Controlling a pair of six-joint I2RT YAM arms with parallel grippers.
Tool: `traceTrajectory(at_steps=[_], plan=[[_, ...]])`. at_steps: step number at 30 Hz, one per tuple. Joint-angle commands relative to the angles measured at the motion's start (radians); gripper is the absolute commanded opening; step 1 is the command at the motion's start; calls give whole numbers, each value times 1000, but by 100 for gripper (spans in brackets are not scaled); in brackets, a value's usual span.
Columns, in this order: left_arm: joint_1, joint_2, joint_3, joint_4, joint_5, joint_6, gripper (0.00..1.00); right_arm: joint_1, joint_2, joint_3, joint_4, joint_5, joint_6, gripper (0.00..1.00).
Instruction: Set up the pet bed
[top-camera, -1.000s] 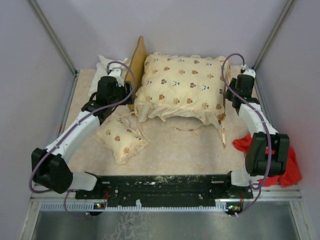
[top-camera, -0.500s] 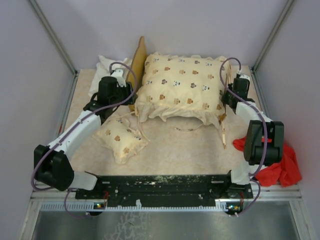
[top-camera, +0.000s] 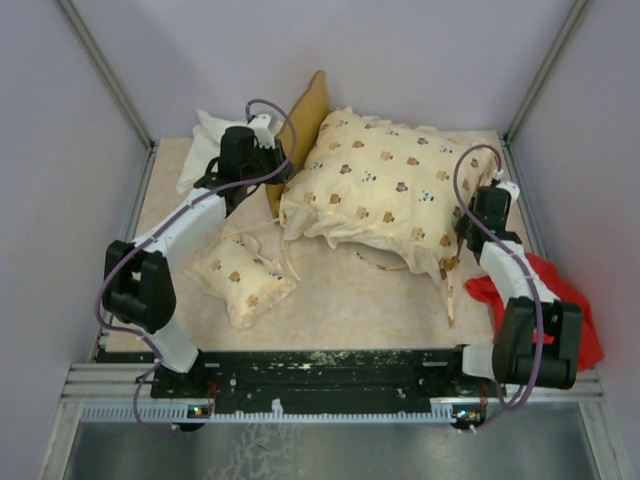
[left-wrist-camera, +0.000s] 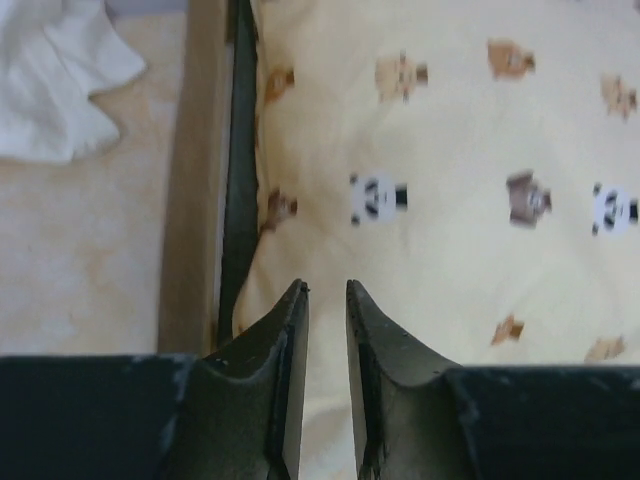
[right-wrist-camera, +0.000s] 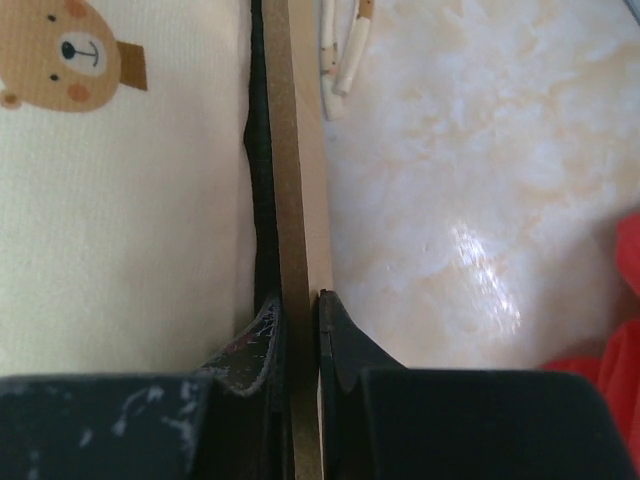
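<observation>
Marbled tabletop bears pet bed, right hand clamping it.

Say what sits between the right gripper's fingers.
The pet bed's wooden side board, pinched edge-on by the right gripper; right wrist view shows it.

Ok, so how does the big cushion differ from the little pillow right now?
The cushion is much larger than the small pillow. The cushion sits on the bed frame, while the small pillow lies straight on the table, in front of the frame towards the left arm. Both are cream with the same animal print.
</observation>
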Motion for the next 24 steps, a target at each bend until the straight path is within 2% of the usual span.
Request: traceTrajectory(at_steps=[1, 3, 6, 8, 13, 16, 18, 21, 24], plan=[[8, 92, 190, 87, 8, 0, 28, -21, -162, -34, 11, 122, 173, 0], [8, 106, 215, 122, 37, 8, 28, -23, -220, -65, -11, 138, 222, 0], [8, 131, 231, 152, 44, 35, 19, -22, -281, -99, -36, 134, 246, 0], [8, 143, 240, 144, 40, 47, 20, -23, -311, -116, -58, 160, 243, 0], [9, 82, 188, 132, 85, 85, 44, -23, -391, -159, -102, 210, 268, 0], [8, 13, 168, 78, 56, 135, 48, -23, -427, -184, -105, 206, 267, 0], [8, -30, 141, 24, -27, 152, 50, -23, -430, -196, -102, 188, 260, 0], [8, -85, 59, 40, -110, 189, 55, -23, -436, -221, -94, 156, 267, 0], [9, -80, 30, 49, -104, 250, 64, -23, -454, -250, -78, 139, 269, 0]])
